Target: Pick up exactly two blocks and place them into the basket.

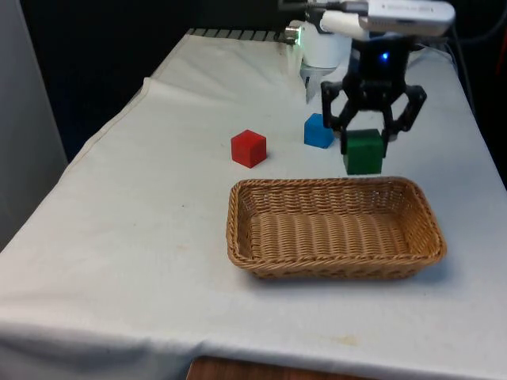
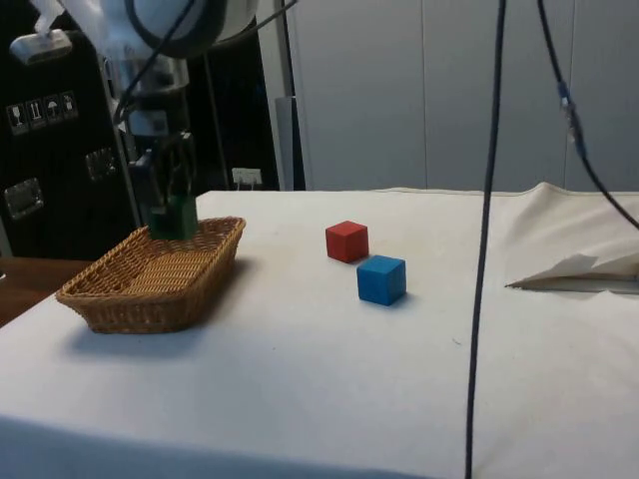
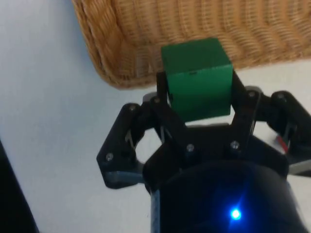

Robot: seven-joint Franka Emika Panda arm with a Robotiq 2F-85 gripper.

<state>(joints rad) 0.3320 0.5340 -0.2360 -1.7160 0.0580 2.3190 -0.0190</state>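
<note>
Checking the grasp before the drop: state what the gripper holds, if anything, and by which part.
The gripper holds the green block, fingers clamped on two opposite side faces near its top, above the far rim of the basket.

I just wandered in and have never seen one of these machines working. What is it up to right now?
The robot's black two-finger gripper is clamped on a green wooden cube, held in the air by the far rim of the woven wicker basket. The basket has no blocks in it. A red cube and a blue cube sit apart on the white tablecloth, untouched.
</note>
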